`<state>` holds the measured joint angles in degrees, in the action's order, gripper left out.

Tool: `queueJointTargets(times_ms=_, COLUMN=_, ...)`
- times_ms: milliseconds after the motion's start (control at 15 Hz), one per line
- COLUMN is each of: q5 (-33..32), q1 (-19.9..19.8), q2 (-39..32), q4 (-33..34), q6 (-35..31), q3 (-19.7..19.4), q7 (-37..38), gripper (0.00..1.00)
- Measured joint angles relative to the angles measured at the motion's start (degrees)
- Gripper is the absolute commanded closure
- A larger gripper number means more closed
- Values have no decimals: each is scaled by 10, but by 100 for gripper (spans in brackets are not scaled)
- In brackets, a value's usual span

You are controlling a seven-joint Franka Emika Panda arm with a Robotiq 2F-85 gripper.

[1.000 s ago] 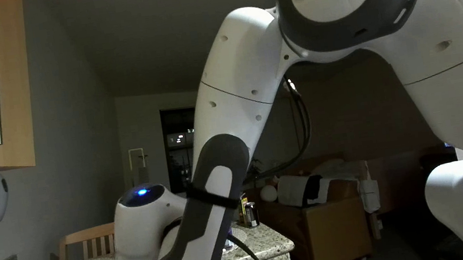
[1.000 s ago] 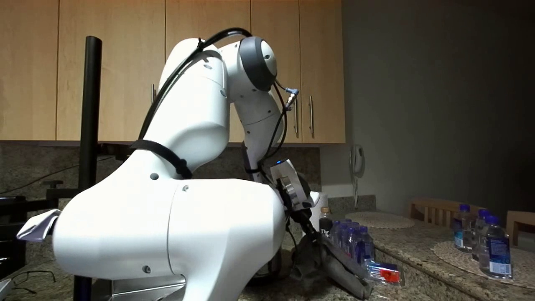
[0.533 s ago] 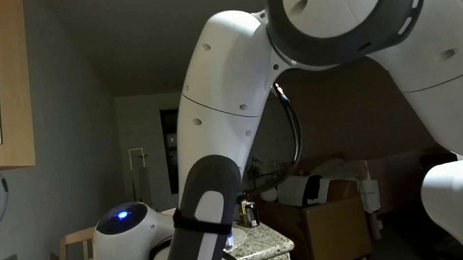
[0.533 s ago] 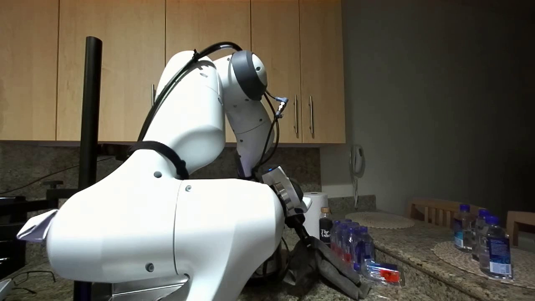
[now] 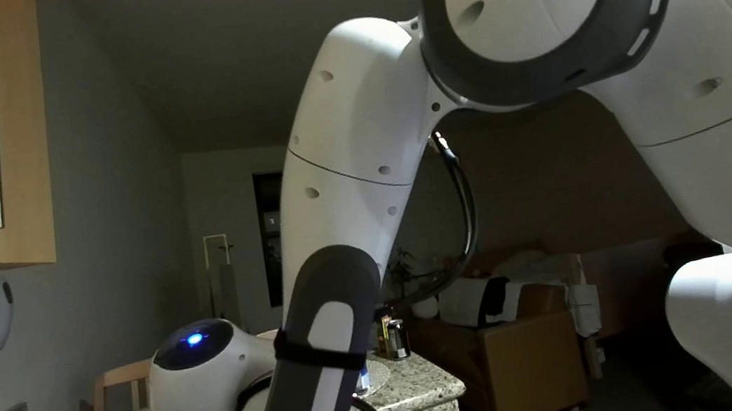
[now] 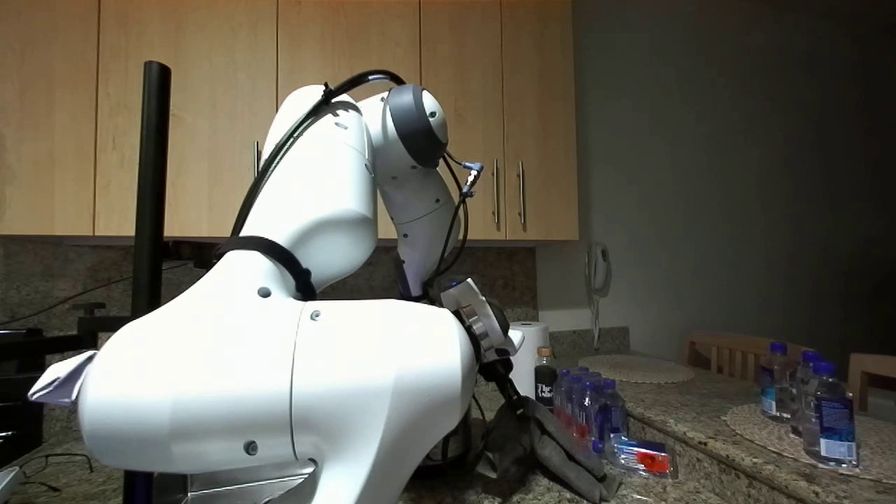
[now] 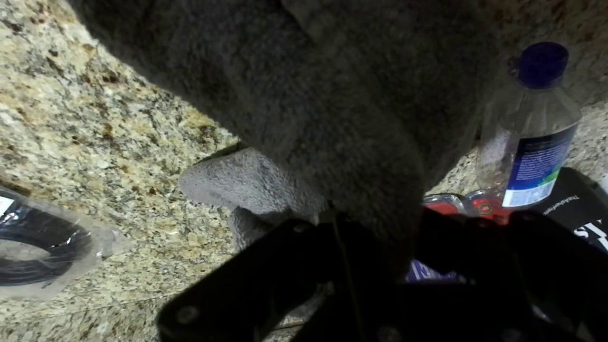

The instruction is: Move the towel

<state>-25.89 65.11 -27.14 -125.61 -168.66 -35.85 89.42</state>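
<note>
The grey fluffy towel [image 6: 567, 455] is bunched on the granite counter in an exterior view, its top raised at the gripper and its lower folds resting on the counter. My gripper [image 6: 516, 404] points down at the towel's top. In the wrist view the towel [image 7: 304, 95] fills the upper middle and runs down between the dark fingers of the gripper [image 7: 380, 228]. The fingers look shut on a fold of it, though the pads are very dark. In the other camera's picture, the gripper and towel are out of view.
Several blue-capped bottles [image 6: 584, 409] and a clear bottle with a red-and-blue label [image 6: 640, 456] stand or lie right beside the towel. A dark bottle [image 6: 544, 378] and paper roll [image 6: 530, 353] are behind. More bottles [image 6: 833, 420] stand on a raised ledge. A bagged black coil [image 7: 38, 247] lies on the counter.
The arm and gripper moved down and slightly left in the exterior view with the towel, and the towel's raised top sank with them. Over the last half second almost nothing moved.
</note>
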Motion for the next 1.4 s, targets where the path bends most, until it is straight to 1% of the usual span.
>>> queueJointTargets(times_ms=267, q5=0, q1=-9, q2=2, q4=5, q6=19, q3=-2, q7=0, gripper=28)
queueJointTargets(times_ms=533, q5=0, q1=-31, q2=18, q4=6, q6=68, q3=14, q7=-3, gripper=2)
queueJointTargets(times_ms=733, q5=-6, q1=-52, q2=46, q4=6, q6=104, q3=31, q7=-7, gripper=0)
queueJointTargets(times_ms=867, q5=-6, q1=-81, q2=74, q4=4, q6=137, q3=60, q7=-24, gripper=0)
queueJointTargets(times_ms=1000, q5=-6, q1=-124, q2=107, q4=-3, q6=177, q3=107, q7=-47, gripper=0)
queueJointTargets(times_ms=1200, q5=0, q1=-203, q2=159, q4=-20, q6=240, q3=195, q7=-93, gripper=0)
queueJointTargets(times_ms=1400, q5=32, q1=-284, q2=204, q4=-42, q6=287, q3=283, q7=-165, gripper=0)
